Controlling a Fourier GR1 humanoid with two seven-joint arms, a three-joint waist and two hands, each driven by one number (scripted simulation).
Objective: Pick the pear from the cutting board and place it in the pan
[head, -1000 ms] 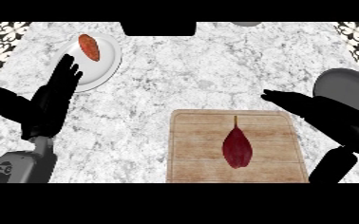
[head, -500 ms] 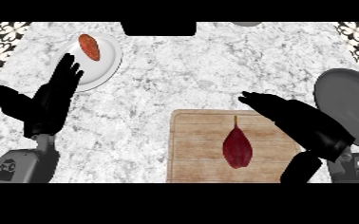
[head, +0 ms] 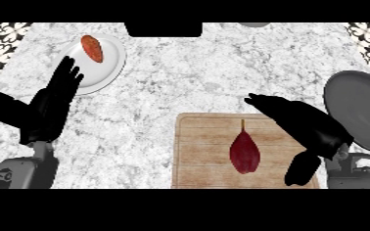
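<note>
A dark red pear (head: 245,151) with a thin stem lies on the wooden cutting board (head: 202,151) near the counter's front. My right hand (head: 300,122) hangs open over the board's right side, just right of the pear and apart from it, fingers pointing up-left. The dark grey pan (head: 350,105) sits at the right edge, partly cut off. At the left my left hand (head: 54,100) rests open, fingers up, beside the white plate.
A white plate (head: 108,71) at the back left carries an orange-brown food item (head: 92,48). A dark object (head: 163,29) stands at the back edge, and a grey rounded thing (head: 253,24) peeks in beside it. Marble counter lies between plate and board.
My right hand has moved left from beside the pan to over the board's right side, close to the pear. The left hand has barely shifted.
</note>
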